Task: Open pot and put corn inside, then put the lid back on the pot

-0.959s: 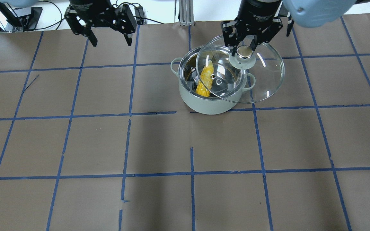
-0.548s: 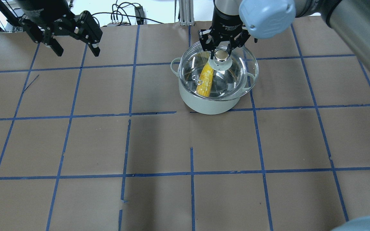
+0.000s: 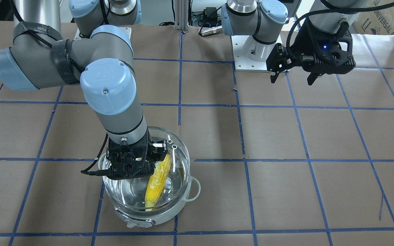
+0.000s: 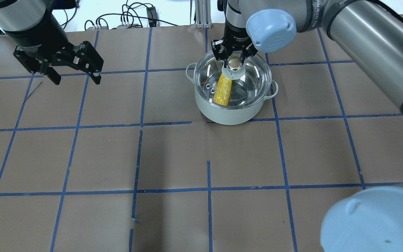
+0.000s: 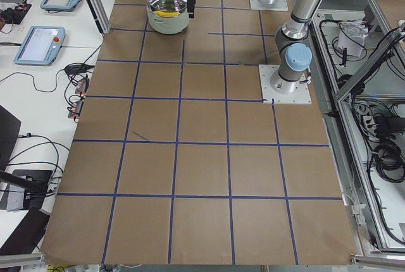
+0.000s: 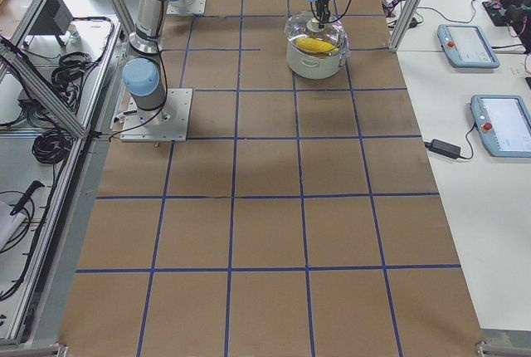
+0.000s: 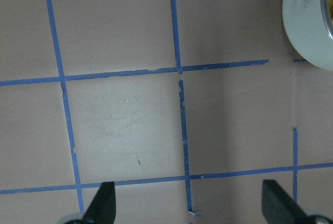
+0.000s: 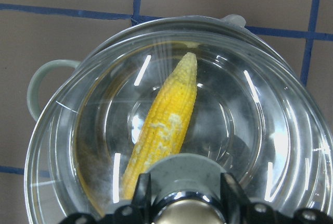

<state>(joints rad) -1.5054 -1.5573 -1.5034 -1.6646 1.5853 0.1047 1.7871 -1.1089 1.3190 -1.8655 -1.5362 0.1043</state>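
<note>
Blue-taped brown table [image 4: 173, 157], tablets [image 6: 469, 46] alongside

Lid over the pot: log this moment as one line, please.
corn: inside pot | lid: over pot mouth, not yet seated | right gripper: shut on lid knob | left gripper: open, empty, away from pot

Six views around one shared pot [image 4: 227, 113]

I count one pot [image 4: 227, 112], one corn [image 4: 222, 91] and one lid [image 4: 254, 75] right now. Two grippers out there too: my left gripper [image 4: 76, 80] and right gripper [image 4: 234, 61].
</note>
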